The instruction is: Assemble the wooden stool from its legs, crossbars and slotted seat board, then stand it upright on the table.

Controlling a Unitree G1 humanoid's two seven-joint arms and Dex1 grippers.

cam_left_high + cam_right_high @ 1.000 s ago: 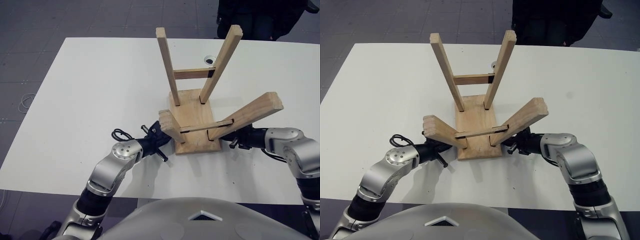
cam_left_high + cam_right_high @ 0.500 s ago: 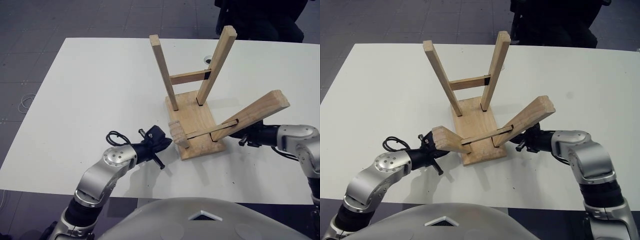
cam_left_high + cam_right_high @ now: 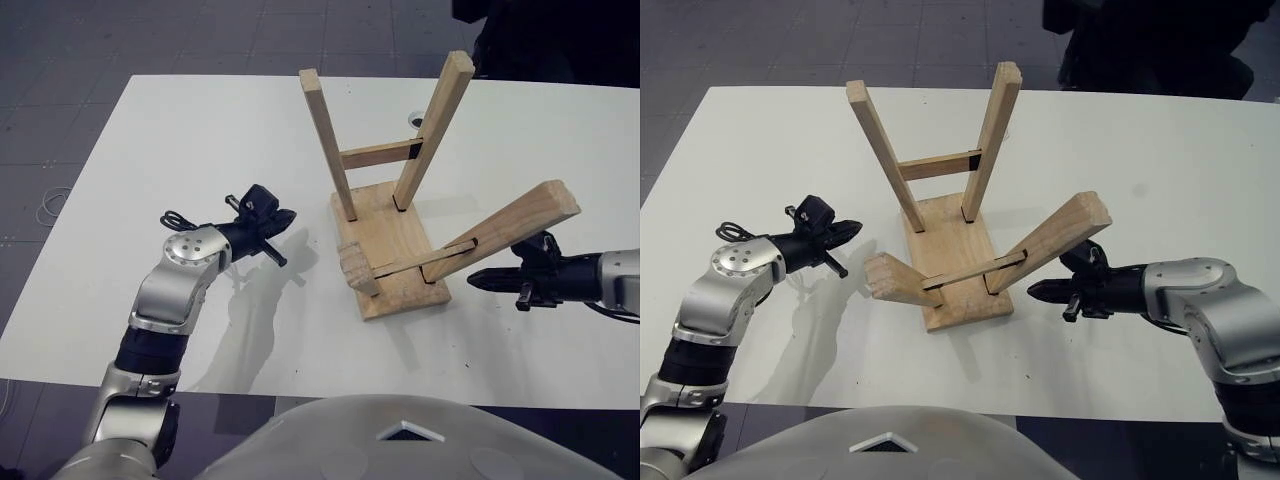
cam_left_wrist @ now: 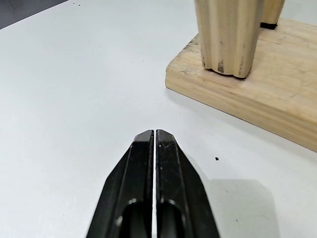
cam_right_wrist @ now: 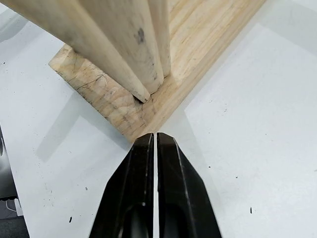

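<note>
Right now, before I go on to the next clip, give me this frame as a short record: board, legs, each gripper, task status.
seat board: flat on the white table, legs pointing up
far legs: near upright, joined by the far crossbar
near legs: splayed outward to either side, joined by the near crossbar
left gripper: shut, empty, left of the seat board, apart from it
right gripper: shut, empty, tip close to the board's near right corner, below the splayed leg
status: assembly inverted, not yet stood upright
</note>
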